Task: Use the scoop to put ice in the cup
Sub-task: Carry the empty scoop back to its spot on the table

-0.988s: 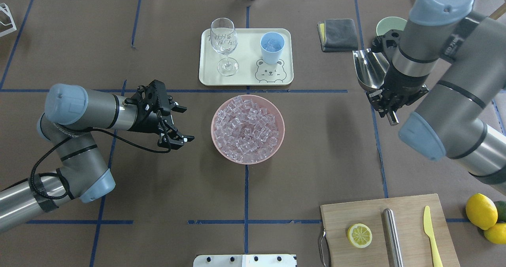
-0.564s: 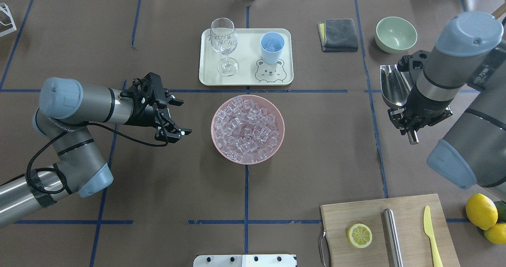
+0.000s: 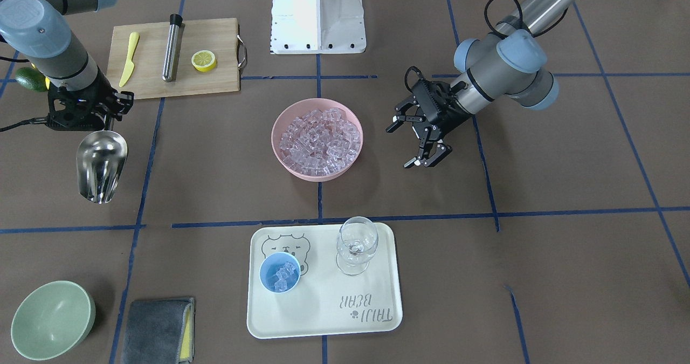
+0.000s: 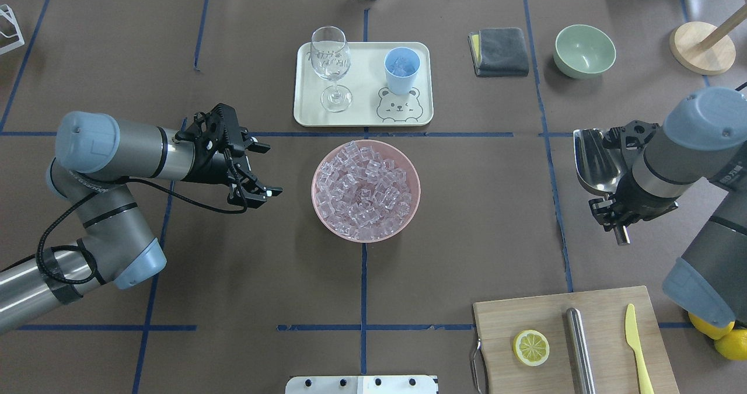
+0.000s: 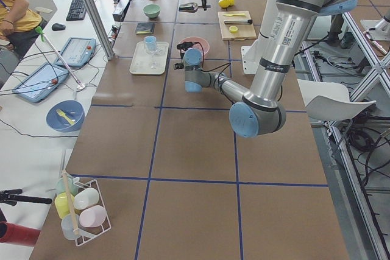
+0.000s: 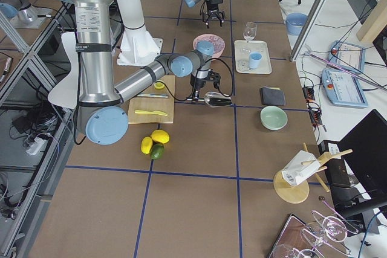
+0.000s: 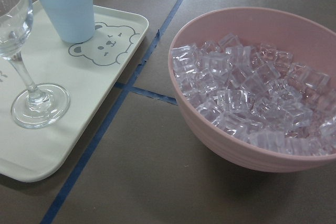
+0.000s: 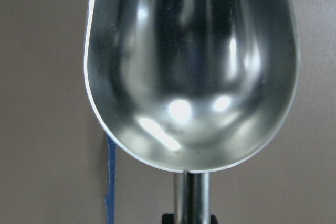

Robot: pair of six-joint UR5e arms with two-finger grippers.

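— Where does the overhead view sit?
— High behind the robot, facing forward and down over the whole table (image 4: 233, 277). The front-facing one sits across from it and looks steeply down toward the robot's base. Both share the pink bowl (image 3: 318, 175) and the tray (image 4: 365, 90).
— The side views?
— Far off and high at either table end, looking along it.
— And the wrists?
— Very near. The left looks out ahead of the left jaws at bowl and tray. The right looks along the scoop (image 8: 191, 72) just ahead of the right jaws; its trough fills the view.
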